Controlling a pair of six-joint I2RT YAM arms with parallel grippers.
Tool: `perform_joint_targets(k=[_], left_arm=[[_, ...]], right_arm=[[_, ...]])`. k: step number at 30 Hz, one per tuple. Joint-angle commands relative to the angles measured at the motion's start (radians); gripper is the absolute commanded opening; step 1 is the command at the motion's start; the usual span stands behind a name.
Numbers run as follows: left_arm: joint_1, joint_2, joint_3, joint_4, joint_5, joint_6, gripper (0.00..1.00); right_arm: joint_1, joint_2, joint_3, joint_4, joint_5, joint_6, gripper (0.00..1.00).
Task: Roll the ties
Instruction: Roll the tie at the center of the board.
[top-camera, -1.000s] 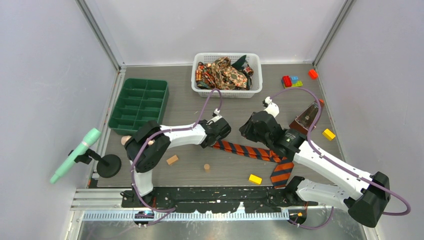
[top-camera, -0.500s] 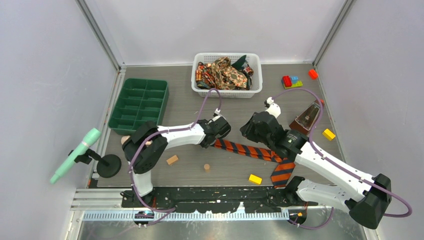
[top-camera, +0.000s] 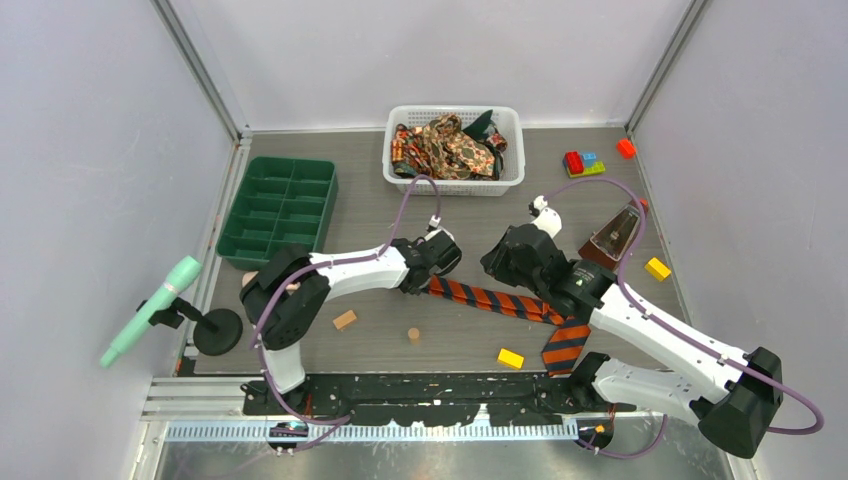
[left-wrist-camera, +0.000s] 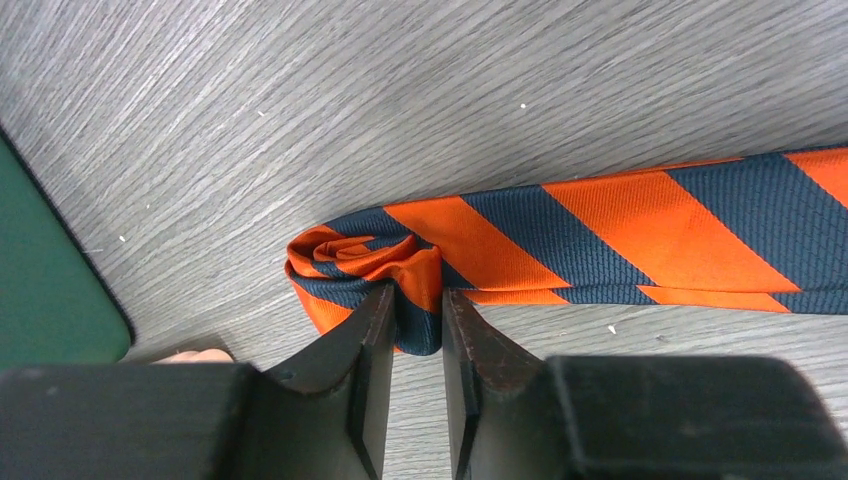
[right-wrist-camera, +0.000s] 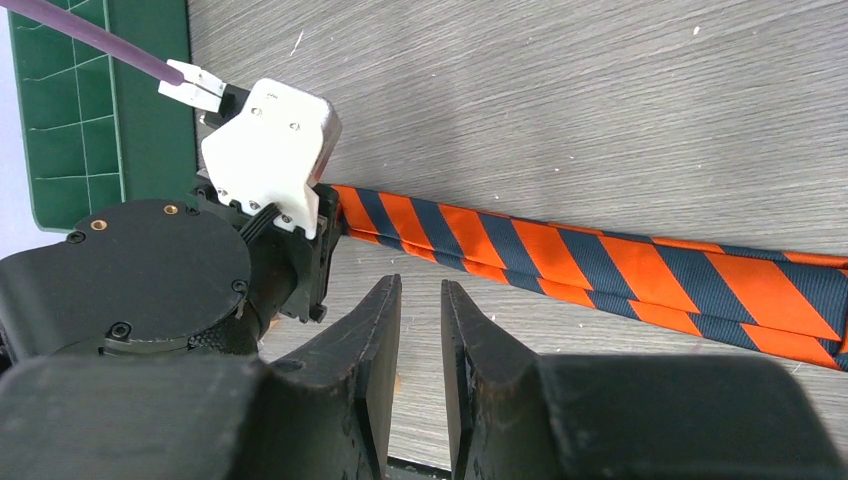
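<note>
The orange-and-dark striped tie (top-camera: 495, 300) lies flat on the table, its wide end (top-camera: 563, 345) near my right arm's base. Its narrow end is rolled into a small coil (left-wrist-camera: 360, 255). My left gripper (top-camera: 425, 280) is slightly open at that coil (left-wrist-camera: 417, 300), its jaws astride a fold of the fabric at table level. My right gripper (top-camera: 502, 262) hovers just beside the tie's middle (right-wrist-camera: 600, 265). Its jaws (right-wrist-camera: 420, 290) stand a narrow gap apart with nothing between them. The paisley and dark green ties (top-camera: 445, 145) are heaped in the white basket (top-camera: 505, 182).
A green compartment tray (top-camera: 280, 205) sits at the left. A wooden block (top-camera: 345, 320), a small cylinder (top-camera: 413, 335) and a yellow brick (top-camera: 511, 358) lie near the front. A brown wedge (top-camera: 612, 238) and coloured bricks (top-camera: 580, 160) are at the right, and a mint microphone on a stand (top-camera: 150, 310) at the far left.
My left gripper has shifted slightly at the tie's rolled end. My right arm has barely moved.
</note>
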Motion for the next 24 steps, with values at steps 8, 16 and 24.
perform_joint_targets(k=[8,16,24], left_arm=[[0.033,-0.035,-0.021,0.067,0.207,-0.059,0.45],[0.096,-0.091,-0.064,0.117,0.355,-0.083,0.44],[0.163,-0.097,-0.092,0.151,0.467,-0.106,0.43]], right_arm=[[0.001,-0.02,-0.005,0.006,0.026,0.017,0.28],[0.001,-0.007,0.003,0.008,0.023,0.018,0.29],[0.001,-0.002,0.003,0.009,0.019,0.018,0.29]])
